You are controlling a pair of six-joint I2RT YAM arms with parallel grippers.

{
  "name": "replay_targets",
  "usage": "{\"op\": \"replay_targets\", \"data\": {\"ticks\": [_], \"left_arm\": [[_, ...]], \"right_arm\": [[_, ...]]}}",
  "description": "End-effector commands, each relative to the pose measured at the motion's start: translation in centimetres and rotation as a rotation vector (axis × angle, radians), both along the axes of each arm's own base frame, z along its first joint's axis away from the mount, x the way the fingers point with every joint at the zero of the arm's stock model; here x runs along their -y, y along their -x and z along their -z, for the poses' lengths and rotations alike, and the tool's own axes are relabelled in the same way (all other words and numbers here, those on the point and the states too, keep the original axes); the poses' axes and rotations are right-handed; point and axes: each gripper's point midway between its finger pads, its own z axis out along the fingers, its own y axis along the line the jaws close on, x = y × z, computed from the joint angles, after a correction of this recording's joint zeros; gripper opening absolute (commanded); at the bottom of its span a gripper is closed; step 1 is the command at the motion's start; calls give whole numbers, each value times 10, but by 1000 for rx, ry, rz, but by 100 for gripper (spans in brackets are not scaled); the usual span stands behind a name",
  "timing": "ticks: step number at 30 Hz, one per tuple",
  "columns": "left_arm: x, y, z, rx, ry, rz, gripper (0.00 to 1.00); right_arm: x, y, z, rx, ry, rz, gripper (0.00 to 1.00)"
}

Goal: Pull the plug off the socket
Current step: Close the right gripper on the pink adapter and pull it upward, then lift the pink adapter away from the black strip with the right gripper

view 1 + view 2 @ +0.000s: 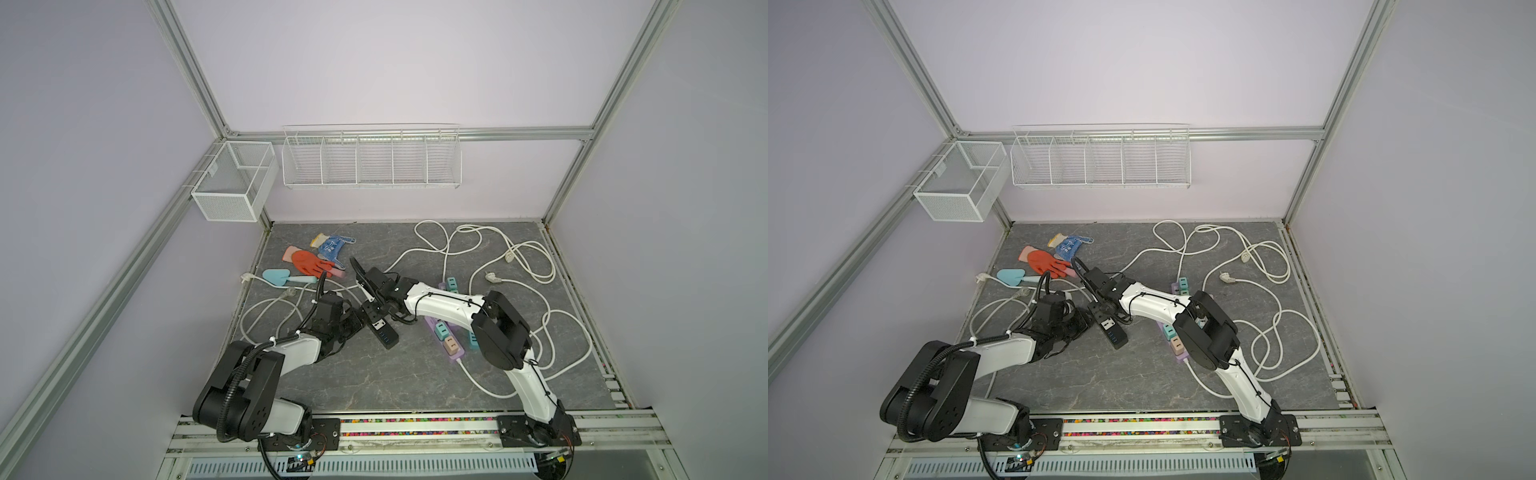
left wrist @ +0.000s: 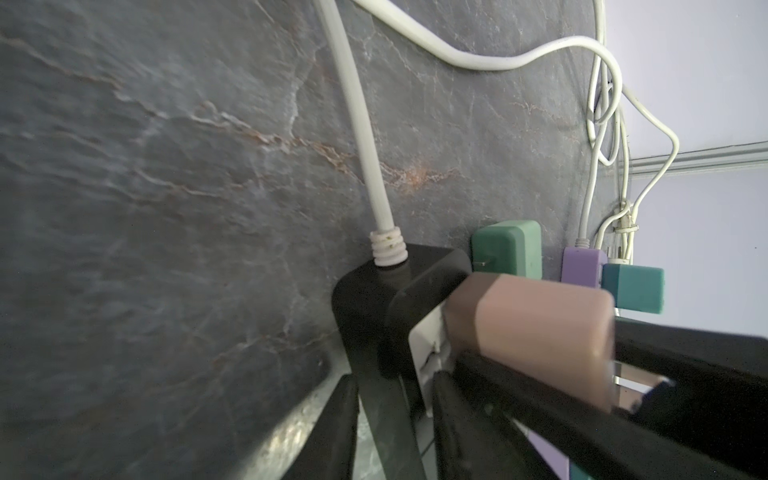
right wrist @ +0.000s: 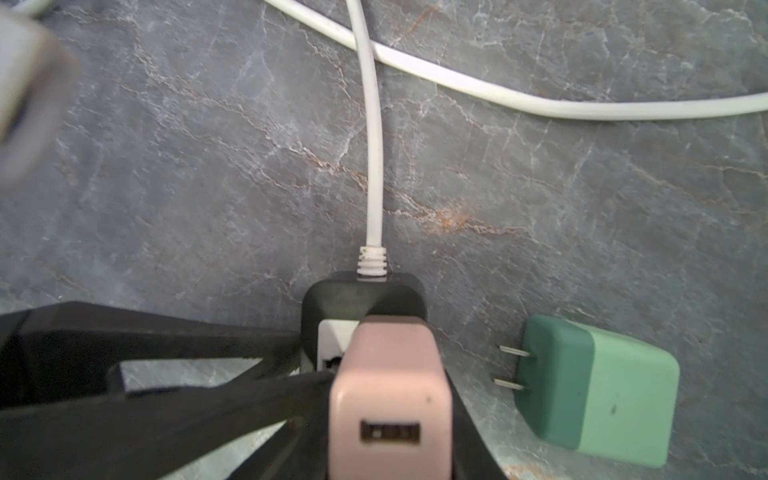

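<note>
Left end effector [image 2: 395, 399] clamps socket strip [image 3: 361, 295]; right end effector [image 3: 388, 415] — clamps pink plug [image 2: 540, 332].

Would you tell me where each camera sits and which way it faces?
Top views: high over the robot's base, looking down on the table; left arm and right arm show.
Left wrist: low, facing the black power strip; its fingers show.
Right wrist: above the pink plug, looking down; the left gripper shows.
Shared: both wrist views show plug, strip, white cord.

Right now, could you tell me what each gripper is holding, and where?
Right gripper: pink plug, by its sides. Left gripper: black power strip, near its cord end.
</note>
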Motion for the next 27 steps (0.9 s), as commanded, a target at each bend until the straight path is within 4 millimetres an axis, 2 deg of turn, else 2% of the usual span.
{"op": "replay_targets", "data": {"ticks": [1, 4, 10, 17, 20, 27], "left_arm": [[-25, 42, 49, -210, -112, -32, 31], [-26, 42, 50, -218, -121, -37, 31], [-26, 45, 53, -228, -125, -34, 31], [-28, 47, 56, -241, -130, -40, 30], [-28, 47, 55, -241, -129, -39, 30], [-24, 42, 41, -202, -112, -25, 30]], "right_arm": [[-8, 10, -31, 20, -61, -25, 18], [-11, 13, -31, 30, -49, -33, 17], [2, -1, -47, 113, -1, -13, 18], [-12, 13, -44, 45, -57, -41, 17], [-6, 7, -46, 51, -50, -21, 16], [6, 4, -80, 74, -126, -1, 16]]}}
